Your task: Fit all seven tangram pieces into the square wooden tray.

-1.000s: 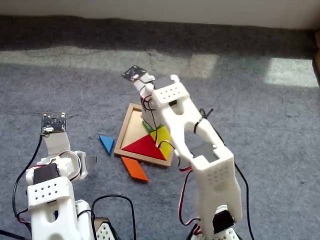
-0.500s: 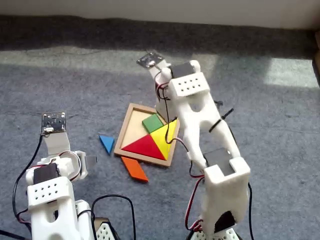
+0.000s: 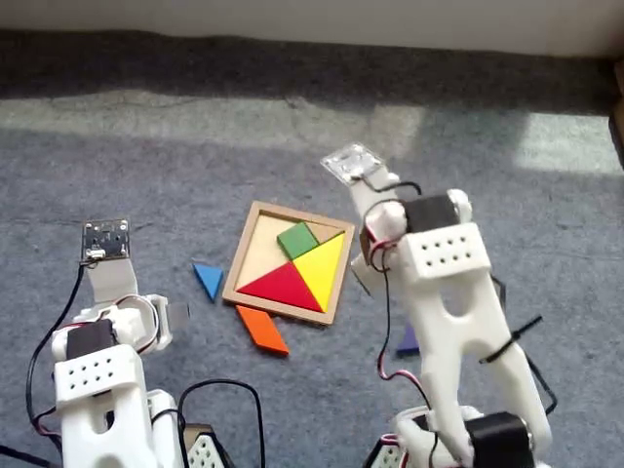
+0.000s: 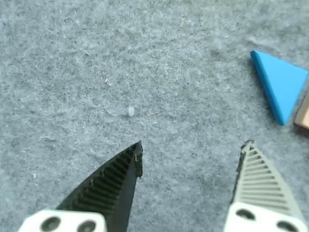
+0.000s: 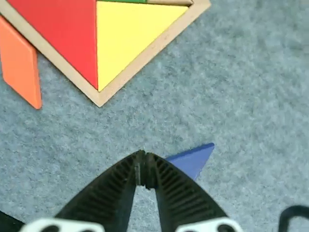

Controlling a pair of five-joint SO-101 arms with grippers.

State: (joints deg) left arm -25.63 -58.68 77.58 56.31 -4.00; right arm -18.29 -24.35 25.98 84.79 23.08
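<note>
Tray (image 3: 261,252) of pale wood sits mid-frame in the high view on the grey carpet (image 3: 146,166). It holds a green square (image 3: 297,239), a yellow triangle (image 3: 325,268) and a red triangle (image 3: 283,286), and its upper-left part is bare. A light blue triangle (image 3: 208,281) lies just left of it, and an orange parallelogram (image 3: 261,329) lies just beside its lower edge. A second ago the right arm (image 3: 439,263) stood over the tray and hid most of the green square; it has since swung to the right of the frame, off the tray. The right pincer (image 5: 145,169) is pressed together with nothing in it, its tips just beside a dark blue triangle (image 5: 193,159). The left arm (image 3: 97,361) has not moved. The left pincer (image 4: 193,150) stands apart over bare carpet, with the light blue triangle at the upper right of its view.
</note>
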